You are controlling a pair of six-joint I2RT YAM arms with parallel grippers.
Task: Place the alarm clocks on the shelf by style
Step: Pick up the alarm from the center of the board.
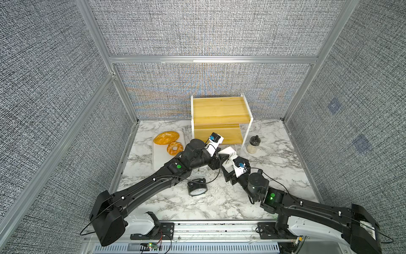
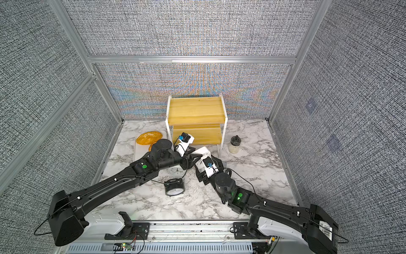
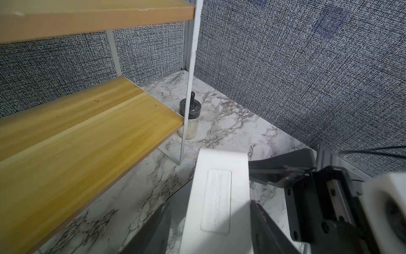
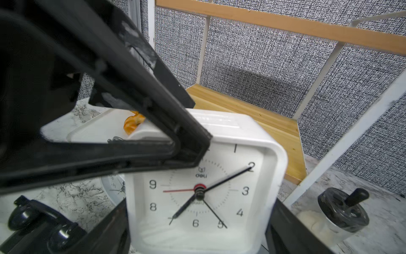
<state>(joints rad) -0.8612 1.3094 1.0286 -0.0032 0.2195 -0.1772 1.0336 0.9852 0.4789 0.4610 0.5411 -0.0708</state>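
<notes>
Right wrist view: we see the small white square plastic alarm clock pinched by its sides in our right gripper. Our left gripper is about to clamp its front and back, just before the lower board of the yellowish wooden two-tier shelf.
</notes>
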